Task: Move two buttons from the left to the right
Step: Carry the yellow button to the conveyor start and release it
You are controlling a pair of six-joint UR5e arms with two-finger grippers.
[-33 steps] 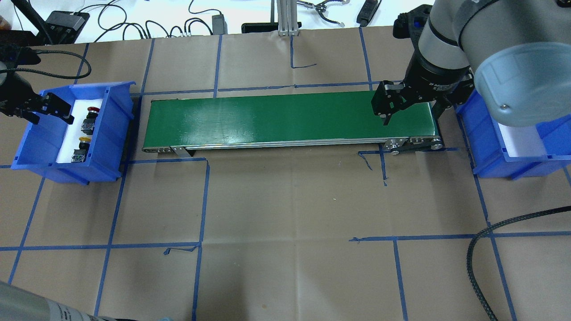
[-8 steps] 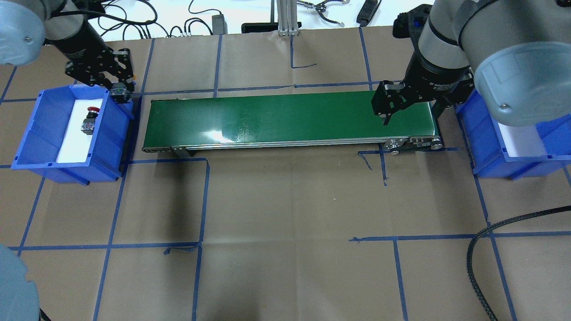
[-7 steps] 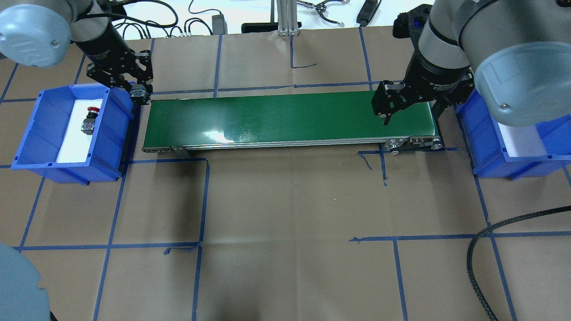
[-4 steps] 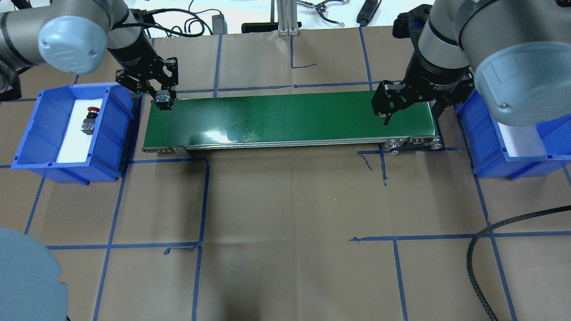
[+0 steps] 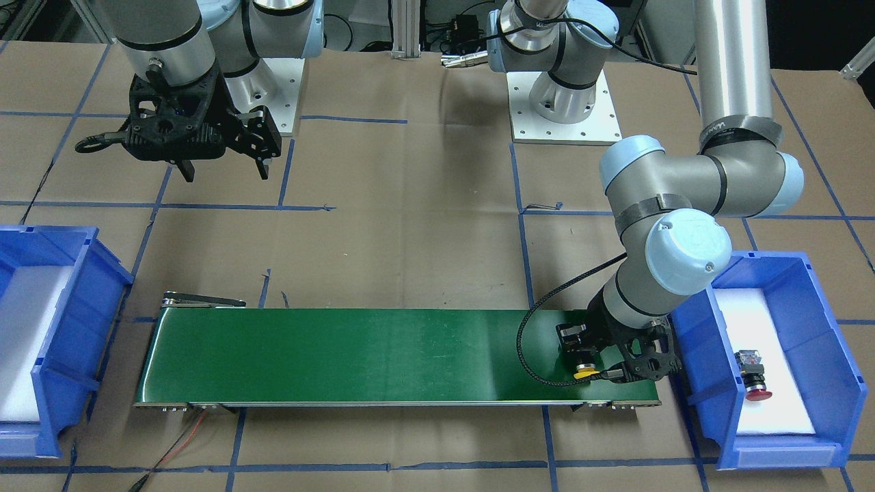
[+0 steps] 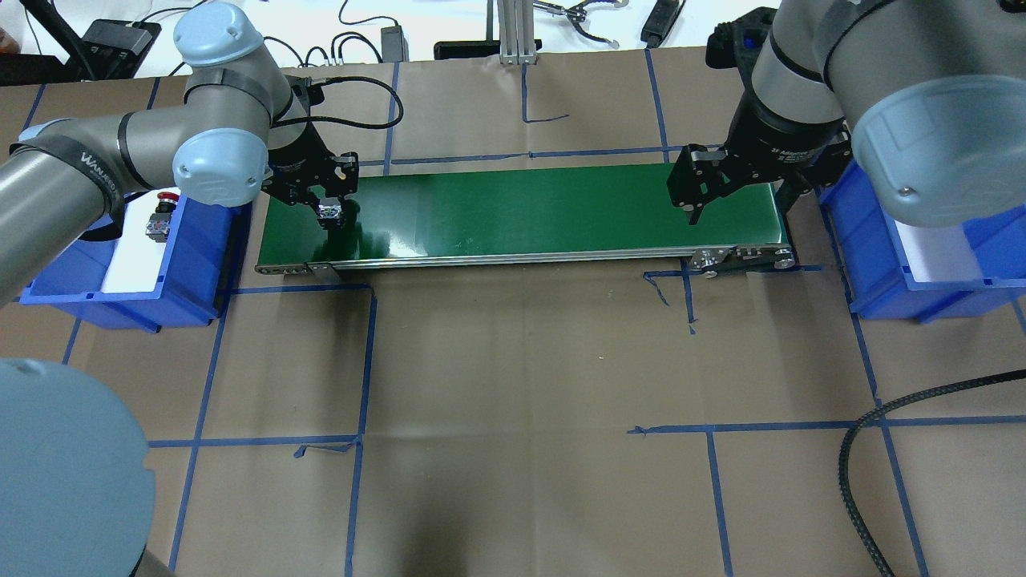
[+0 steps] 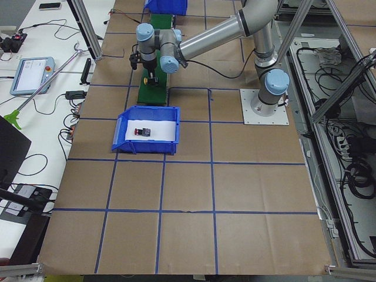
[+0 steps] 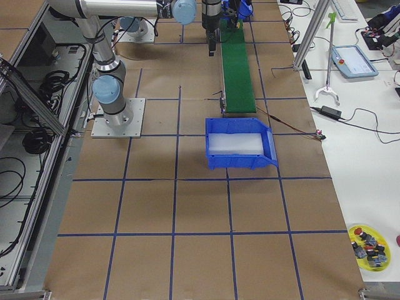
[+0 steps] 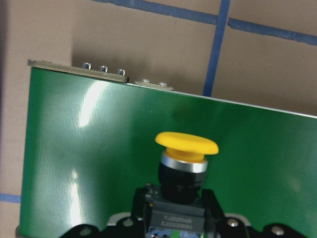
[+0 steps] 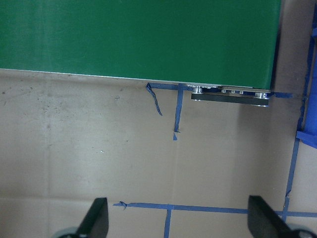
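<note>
My left gripper (image 6: pixel 329 211) is opening on the yellow button (image 9: pixel 186 143), letting go of its black body low over the left end of the green conveyor belt (image 6: pixel 521 208). Its yellow cap (image 5: pixel 583 373) shows in the front-facing view. Whether it touches the belt I cannot tell. The red button (image 5: pixel 752 376) lies on white foam in the left blue bin (image 6: pixel 192 264), partly behind my left arm's elbow in the overhead view. My right gripper (image 6: pixel 737 200) hangs open and empty over the bare table beside the belt's right end, fingers (image 10: pixel 98 218) spread wide.
The right blue bin (image 6: pixel 878 272) with a white foam floor stands past the belt's right end. A black braided cable (image 6: pixel 862 457) loops over the near right of the table. Cables and tools lie along the far edge. A yellow dish of spare parts (image 8: pixel 369 247) sits off the table.
My left gripper carried the yellow button from the left bin rightwards onto the belt's left end and came lower. The red button stayed in the bin. The right arm has not moved.
</note>
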